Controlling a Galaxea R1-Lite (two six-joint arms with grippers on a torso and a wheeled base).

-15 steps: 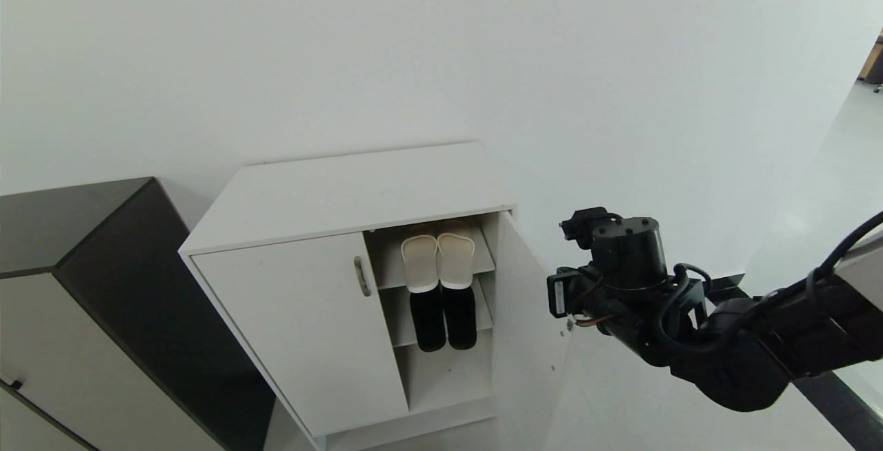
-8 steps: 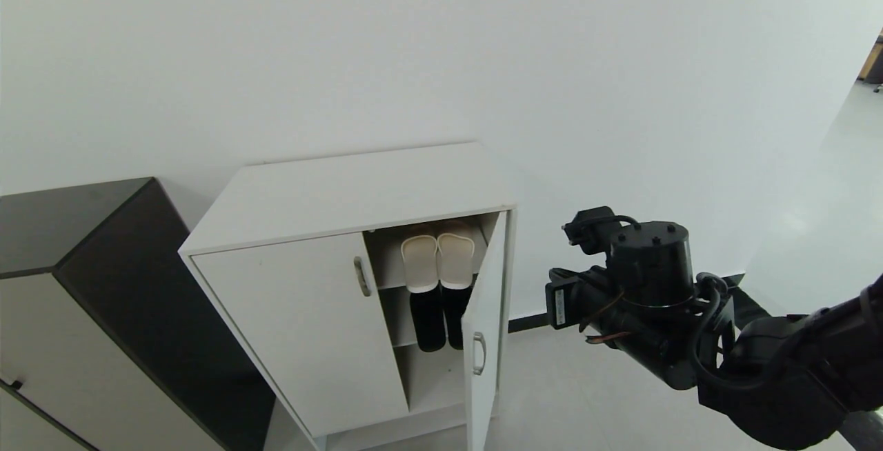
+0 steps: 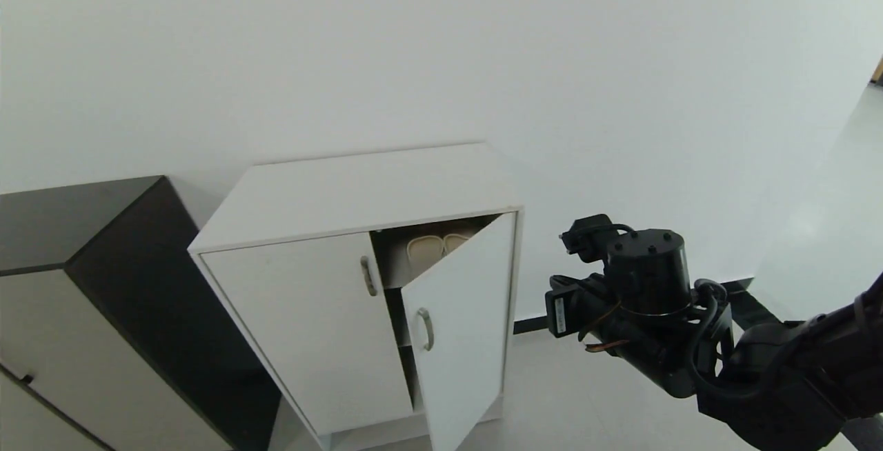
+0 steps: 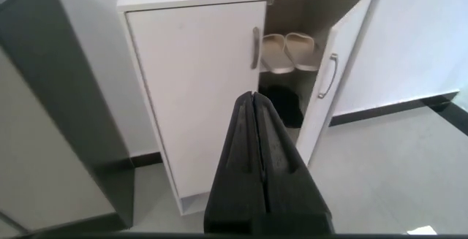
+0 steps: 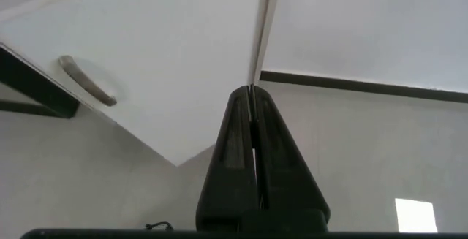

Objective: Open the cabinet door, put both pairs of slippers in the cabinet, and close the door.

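1. Swinging inward over the last second, the right door (image 3: 462, 327) of the white cabinet (image 3: 359, 189) now stands about half closed
2. Far left, a dark cabinet (image 3: 103, 244) stands beside the white one
3. Left door (image 3: 310, 327) is shut
4. White slippers (image 3: 434, 247) lie on the top shelf, black slippers (image 4: 281, 106) on the shelf below
5. Left gripper (image 4: 254, 96), fingers pressed together and empty, faces the cabinet front
6. Right gripper (image 5: 252, 91), fingers pressed together and empty, points at the right door's outer face

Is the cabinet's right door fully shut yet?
Not shut: the right door stands ajar, angled out from the cabinet, pale slippers showing through the gap.
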